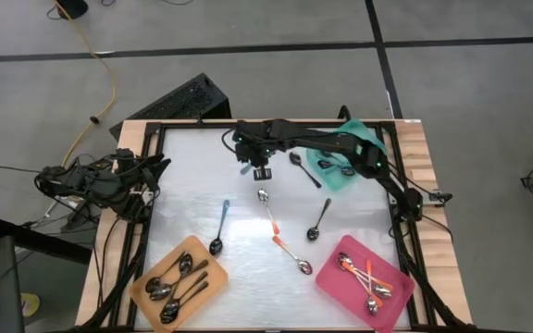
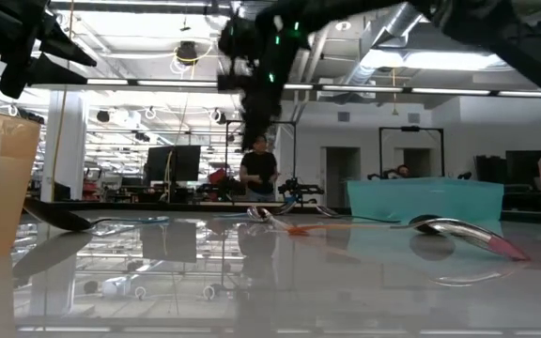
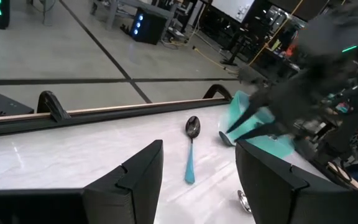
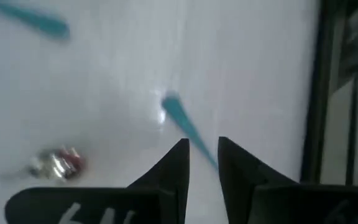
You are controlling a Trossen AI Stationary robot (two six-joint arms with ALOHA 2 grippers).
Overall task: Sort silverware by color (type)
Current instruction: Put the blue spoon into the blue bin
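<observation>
Loose silverware lies on the white table: a teal-handled spoon (image 1: pixel 220 227), two orange-handled spoons (image 1: pixel 268 211) (image 1: pixel 292 254) and two dark spoons (image 1: pixel 318 220) (image 1: pixel 305 170). Another teal-handled spoon (image 3: pixel 191 152) lies flat near the far edge. My right gripper (image 1: pixel 260 173) hangs above it, slanting down, clear of the table. Its fingers (image 4: pixel 180 163) stand a narrow gap apart with nothing between them. The spoon's teal handle (image 4: pixel 182 121) shows on the table beyond them. My left gripper (image 3: pixel 199 146) waits open at the table's left edge (image 1: pixel 151 171).
An orange tray (image 1: pixel 197 248) at the near left holds dark spoons. A pink tray (image 1: pixel 340 250) at the near right holds orange-handled spoons. A teal tray (image 1: pixel 340 180) at the far right holds more. A black rail (image 3: pixel 104 112) frames the table. A person (image 2: pixel 259 169) stands far behind.
</observation>
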